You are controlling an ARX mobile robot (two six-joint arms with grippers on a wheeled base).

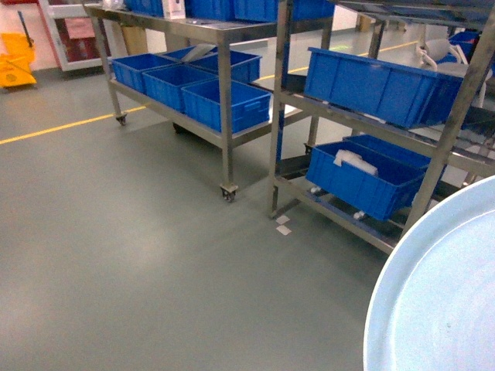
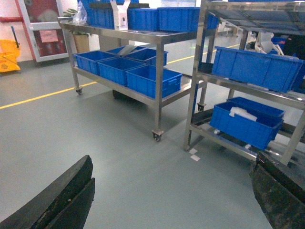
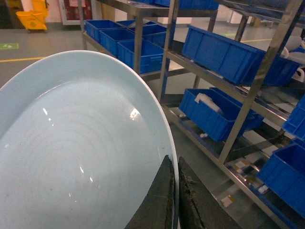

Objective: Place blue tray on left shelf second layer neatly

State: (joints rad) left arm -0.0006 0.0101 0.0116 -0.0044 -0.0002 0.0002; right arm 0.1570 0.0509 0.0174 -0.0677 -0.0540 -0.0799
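Right claw [image 3: 175, 200] pinching the blue tray [image 3: 81, 143] at its rim, 1 dark finger on each face of the edge. Tray held in the air, low right in the head view [image 1: 441, 301], well apart from any rack.

Left claw [image 2: 171, 200] spread wide, nothing between its 2 dark fingers [image 2: 62, 200], grey floor [image 2: 143, 162] beneath.

Ahead, on the right: slanted steel rack [image 1: 441, 147] holding tilted blue crates [image 1: 379, 85].

Ahead, on the left: wheeled steel bench [image 1: 224, 116], blue bins [image 1: 224, 104] on its lower level.

Yellow line [image 1: 62, 127] on the floor.
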